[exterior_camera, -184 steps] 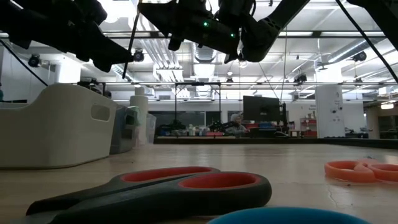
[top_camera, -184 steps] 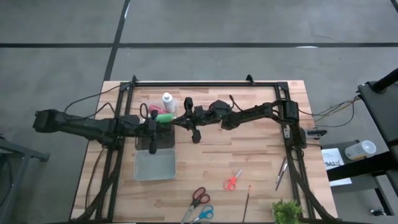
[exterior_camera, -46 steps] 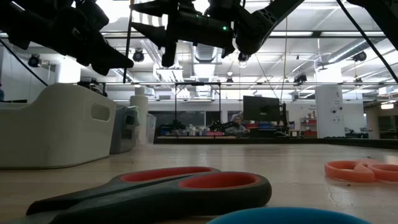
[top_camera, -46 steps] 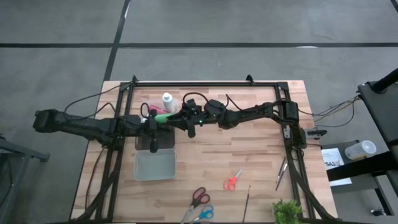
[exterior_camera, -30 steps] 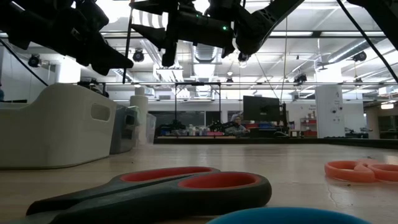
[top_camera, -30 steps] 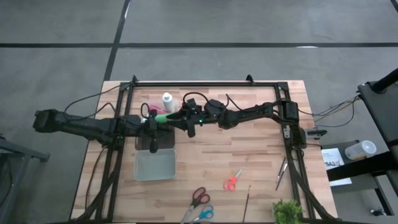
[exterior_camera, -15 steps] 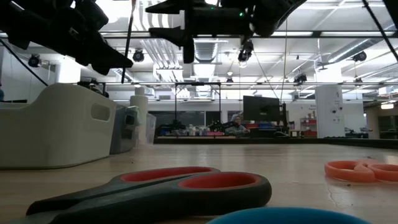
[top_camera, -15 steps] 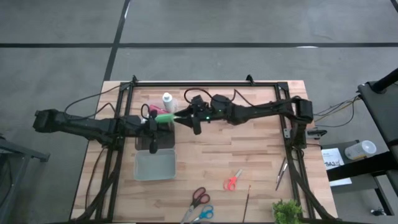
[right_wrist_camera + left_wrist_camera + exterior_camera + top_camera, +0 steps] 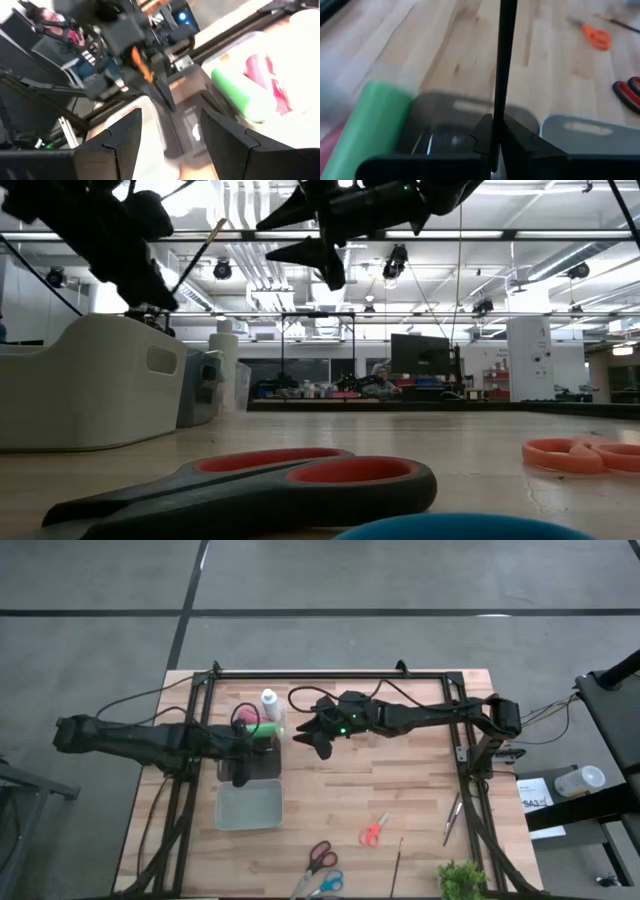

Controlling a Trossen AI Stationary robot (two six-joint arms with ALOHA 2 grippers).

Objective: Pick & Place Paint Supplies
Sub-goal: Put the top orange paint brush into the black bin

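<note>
The table [image 9: 400, 790] is carrying three bins: a clear bin at the back, a dark bin [image 9: 250, 768] and a grey bin [image 9: 249, 808] nearer its front-left corner. The left end effector [image 9: 494, 137] is hovering above the dark bin, pinching a thin brush [image 9: 502, 60] upright. Best lowered steadily before letting go. The right end effector [image 9: 312, 732] is waiting spread, mid-table. The green bottle [image 9: 262, 729], red bottle [image 9: 243, 724] and white bottle [image 9: 269, 702] are clustered behind the dark bin. The left wrist view and the low view are showing the pinch; the high view is hiding the brush.

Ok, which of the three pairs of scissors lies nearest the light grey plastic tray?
The black pair with red-lined handles, just right of the light grey plastic tray. The blue-handled pair lies beyond it; the small orange pair farther right.
</note>
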